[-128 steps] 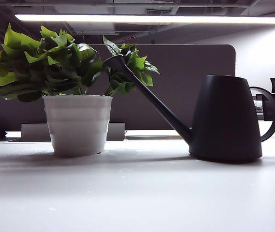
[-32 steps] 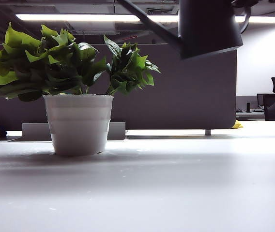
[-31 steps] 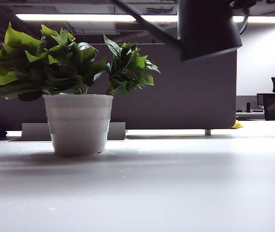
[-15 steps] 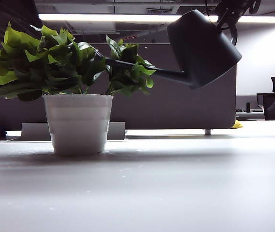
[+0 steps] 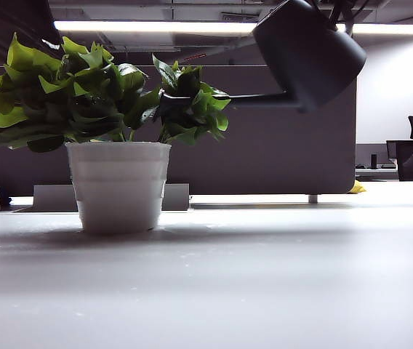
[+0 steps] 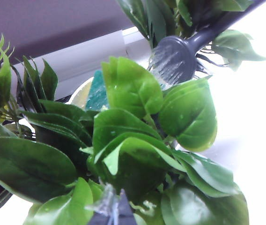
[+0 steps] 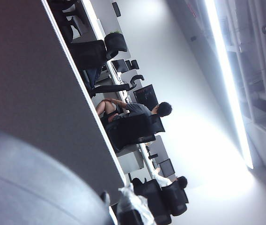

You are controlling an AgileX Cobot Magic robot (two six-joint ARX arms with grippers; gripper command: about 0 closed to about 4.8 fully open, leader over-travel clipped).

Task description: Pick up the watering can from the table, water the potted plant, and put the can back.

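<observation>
Tilting matte black watering can (image 5: 308,54)

no text, label, brand, number or sign can be read in any of the views.

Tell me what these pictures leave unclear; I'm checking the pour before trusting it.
- Right gripper: exterior view's top edge cuts off its hold above the watering can; right wrist view shows only a blurred dark bulk.
- Left gripper: only fingertips show among the leaves of the potted plant.
- Soil: hidden by leaves everywhere.
- Spout head: partly leaf-covered in the exterior view.
</observation>
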